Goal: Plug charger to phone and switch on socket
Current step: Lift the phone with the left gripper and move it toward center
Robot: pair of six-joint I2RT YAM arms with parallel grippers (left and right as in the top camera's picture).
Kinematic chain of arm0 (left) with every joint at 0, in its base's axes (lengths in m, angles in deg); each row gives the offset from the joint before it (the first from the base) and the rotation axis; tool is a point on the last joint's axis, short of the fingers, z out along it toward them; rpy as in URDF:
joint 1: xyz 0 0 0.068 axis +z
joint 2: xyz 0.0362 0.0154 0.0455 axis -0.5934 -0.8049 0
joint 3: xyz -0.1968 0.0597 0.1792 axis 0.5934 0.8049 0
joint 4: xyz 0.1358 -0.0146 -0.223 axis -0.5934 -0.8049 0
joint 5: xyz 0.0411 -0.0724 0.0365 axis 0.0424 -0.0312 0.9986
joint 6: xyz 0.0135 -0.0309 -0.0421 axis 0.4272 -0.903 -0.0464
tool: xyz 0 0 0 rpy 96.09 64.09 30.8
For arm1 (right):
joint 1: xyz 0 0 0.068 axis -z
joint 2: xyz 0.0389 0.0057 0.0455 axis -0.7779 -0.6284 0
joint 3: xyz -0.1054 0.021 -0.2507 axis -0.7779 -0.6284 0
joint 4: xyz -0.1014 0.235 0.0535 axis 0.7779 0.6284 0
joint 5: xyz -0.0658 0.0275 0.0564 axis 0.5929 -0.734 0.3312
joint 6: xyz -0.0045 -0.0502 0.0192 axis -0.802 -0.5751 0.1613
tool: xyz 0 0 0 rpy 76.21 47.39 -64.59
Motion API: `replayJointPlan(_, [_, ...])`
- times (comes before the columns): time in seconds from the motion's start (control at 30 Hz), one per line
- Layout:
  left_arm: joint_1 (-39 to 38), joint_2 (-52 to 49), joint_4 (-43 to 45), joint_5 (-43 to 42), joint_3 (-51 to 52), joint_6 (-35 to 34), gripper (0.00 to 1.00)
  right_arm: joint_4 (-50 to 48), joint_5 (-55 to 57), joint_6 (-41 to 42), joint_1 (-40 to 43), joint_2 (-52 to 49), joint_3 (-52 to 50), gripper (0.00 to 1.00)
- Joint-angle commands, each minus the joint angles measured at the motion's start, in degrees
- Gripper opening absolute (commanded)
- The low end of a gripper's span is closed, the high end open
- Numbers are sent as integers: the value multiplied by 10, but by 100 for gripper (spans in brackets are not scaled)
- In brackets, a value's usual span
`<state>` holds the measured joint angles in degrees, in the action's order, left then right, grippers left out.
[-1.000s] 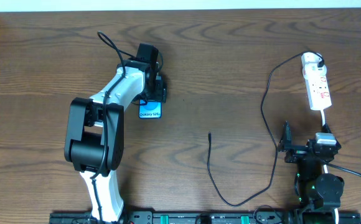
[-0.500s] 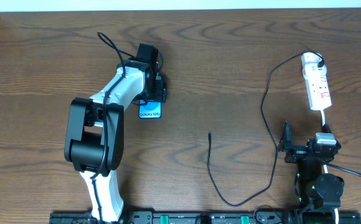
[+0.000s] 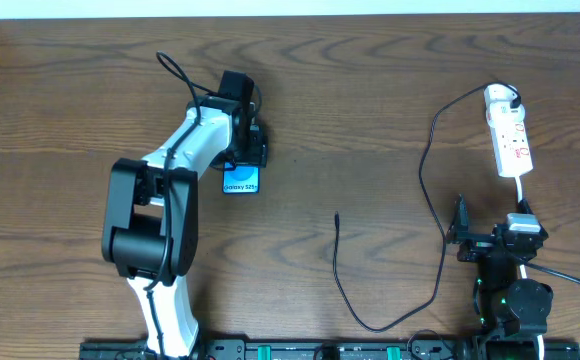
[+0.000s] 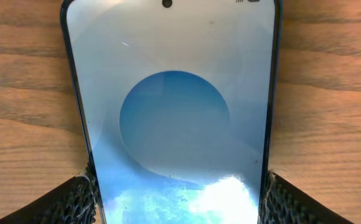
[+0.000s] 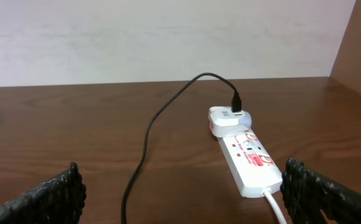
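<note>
Overhead: left gripper (image 3: 246, 150) hides the upper end of the phone (image 3: 241, 181), upper left; its long axis runs up-down. Left wrist: phone's lower end is cut off, pads (image 4: 81, 199) clamped on both long edges. Right wrist: right gripper (image 5: 183, 190) gapes wide, socket (image 5: 246, 158) slants toward lower right.

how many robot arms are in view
2. The left arm stretches to the phone at upper left; the right arm sits folded at lower right, below the power strip. None appear hidden.
</note>
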<state>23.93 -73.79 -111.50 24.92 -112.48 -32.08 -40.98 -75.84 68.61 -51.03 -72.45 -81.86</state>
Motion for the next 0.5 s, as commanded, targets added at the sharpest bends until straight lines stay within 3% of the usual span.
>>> replayJointPlan(0.0, [2,45,-1,-5,-1,1,8,2,0,-6,-5,4,-1,99])
replayJointPlan(0.47, [2,71,-3,-38,-1,1,8,2,0,-7,-5,4,-1,99])
